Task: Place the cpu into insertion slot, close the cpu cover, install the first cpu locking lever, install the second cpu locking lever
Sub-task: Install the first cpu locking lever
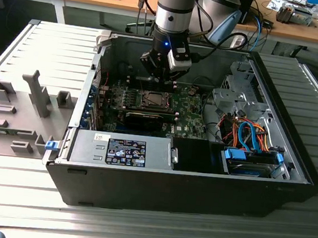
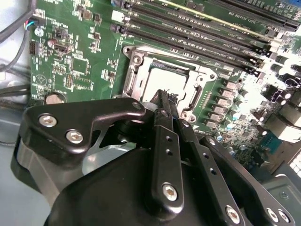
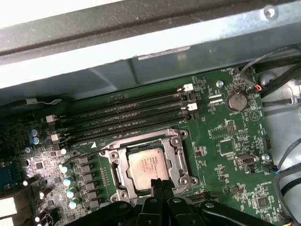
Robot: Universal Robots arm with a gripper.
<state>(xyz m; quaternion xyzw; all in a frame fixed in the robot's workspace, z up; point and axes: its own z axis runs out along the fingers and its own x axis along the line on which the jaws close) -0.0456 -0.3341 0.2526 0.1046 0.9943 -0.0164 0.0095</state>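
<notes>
Silver-grey cpu (image 3: 149,164) sits in the insertion slot (image 3: 118,165), cpu cover (image 3: 179,154) apparently down. My claw (image 3: 161,184) hovers pinched together, empty. Lever status: cannot tell.

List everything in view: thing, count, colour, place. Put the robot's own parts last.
computer case: one, black, lying open on the slatted grey table.
circuit board: one, green, on the case floor.
insertion slot: one, silver rim, mid-board beside the long black connectors.
cpu: one, silver-grey, seated in the slot.
coin battery: one, silver, near the board's edge.
cables: several, orange and blue, exterior view's right.
grey fixture blocks: several, exterior view's left.
arm: one, silver-grey, above the board.
claw: one, black, fingertips together, right by the slot's edge.
</notes>
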